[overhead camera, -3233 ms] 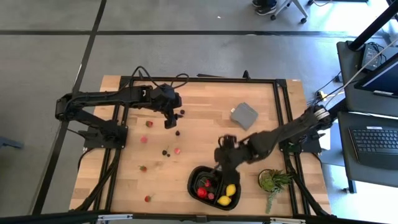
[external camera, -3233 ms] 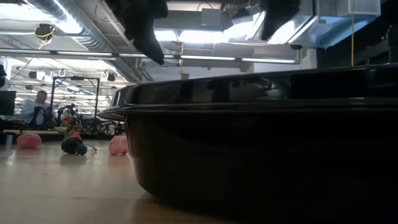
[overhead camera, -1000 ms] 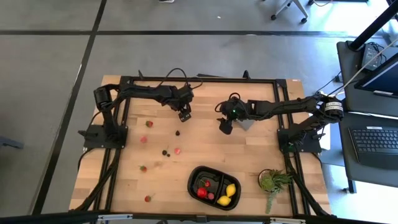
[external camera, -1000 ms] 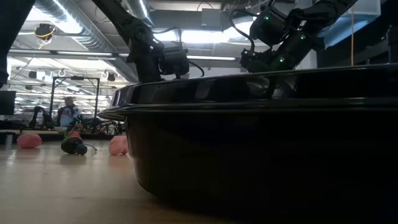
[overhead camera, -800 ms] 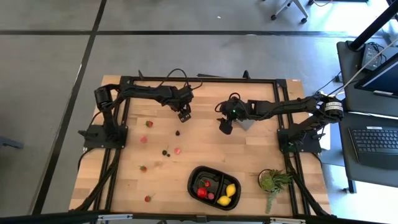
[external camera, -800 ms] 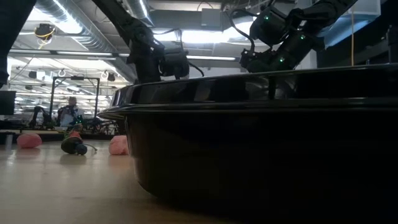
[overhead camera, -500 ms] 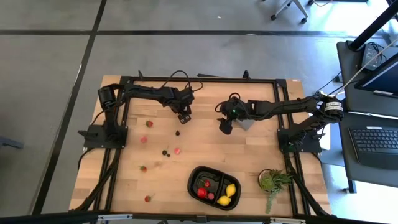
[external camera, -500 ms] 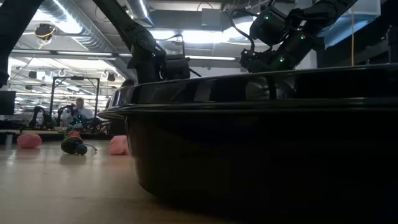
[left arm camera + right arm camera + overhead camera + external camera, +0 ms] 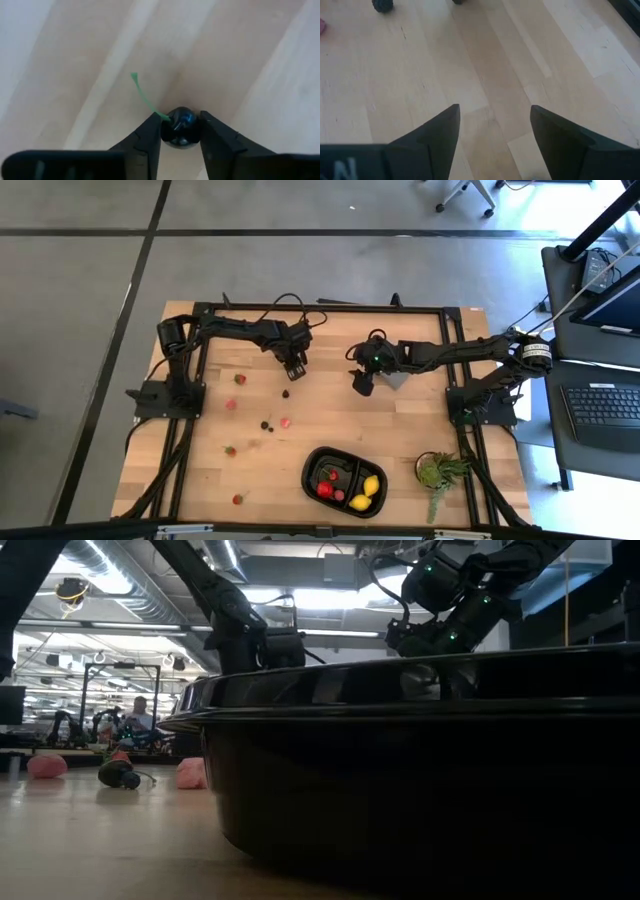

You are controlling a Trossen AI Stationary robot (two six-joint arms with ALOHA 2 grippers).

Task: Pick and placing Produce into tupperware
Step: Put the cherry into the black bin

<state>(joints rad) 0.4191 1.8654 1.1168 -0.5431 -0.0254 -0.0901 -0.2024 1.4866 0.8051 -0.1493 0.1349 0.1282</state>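
Bench: pale wooden bench [image 9: 330, 420] inside a black frame, grey floor all round.
Left claw: left claw [image 9: 180, 131] is pinched on a dark cherry [image 9: 180, 131] with a green stem [image 9: 145, 97], low over the bench's far half.
Right claw: right claw [image 9: 492, 132] parted and empty, waiting near the grey block [image 9: 395, 378].
Tray: black tupperware [image 9: 312, 467] sits at the near edge, at about five o'clock from the left claw and well apart from it; two lemons [image 9: 372, 485] and red pieces already lie inside.
Loose produce: another dark berry [image 9: 286, 393] lies just beyond the left claw at six o'clock; strawberries [image 9: 285, 421] are scattered farther on.
Nearer arm: the left has the fruit, so the carry is probably its own.
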